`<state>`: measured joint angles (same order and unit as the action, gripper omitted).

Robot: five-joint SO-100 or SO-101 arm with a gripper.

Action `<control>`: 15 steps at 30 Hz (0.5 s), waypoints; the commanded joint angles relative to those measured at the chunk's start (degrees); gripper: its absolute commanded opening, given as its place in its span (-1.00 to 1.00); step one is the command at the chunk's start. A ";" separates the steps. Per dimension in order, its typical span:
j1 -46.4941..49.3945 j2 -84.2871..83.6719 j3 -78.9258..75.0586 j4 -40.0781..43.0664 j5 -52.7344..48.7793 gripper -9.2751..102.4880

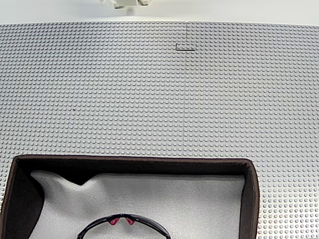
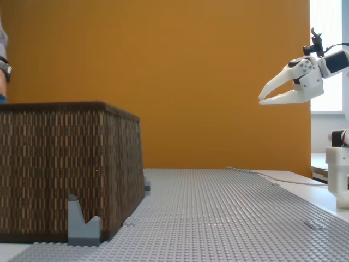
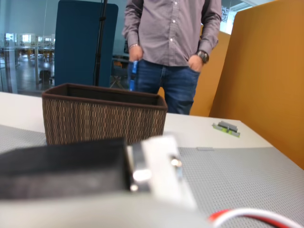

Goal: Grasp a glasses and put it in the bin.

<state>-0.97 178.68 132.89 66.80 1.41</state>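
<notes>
The glasses (image 1: 123,225) already lie inside the bin (image 1: 251,185), so the task looks done. The claw (image 2: 263,97) hangs high above the surface (image 2: 229,213), shut and holding nothing.

glasses (image 1: 124,225): black, pink-red nose pads
bin (image 2: 65,169): brown woven walls, white-grey lining
baseplate (image 1: 149,99): grey, studded
gripper (image 2: 263,98): white
</notes>
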 commanded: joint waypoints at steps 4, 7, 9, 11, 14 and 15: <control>-0.44 0.62 0.00 1.14 2.02 -0.84; -1.14 0.53 0.53 1.05 2.37 -0.84; -1.32 0.53 1.23 0.70 2.11 -0.84; -1.14 0.09 1.05 0.70 2.11 -0.84; -1.32 0.26 0.97 1.67 1.41 -0.84; -1.32 0.35 1.05 2.02 1.14 -0.84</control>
<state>-2.02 178.51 133.95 67.59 2.11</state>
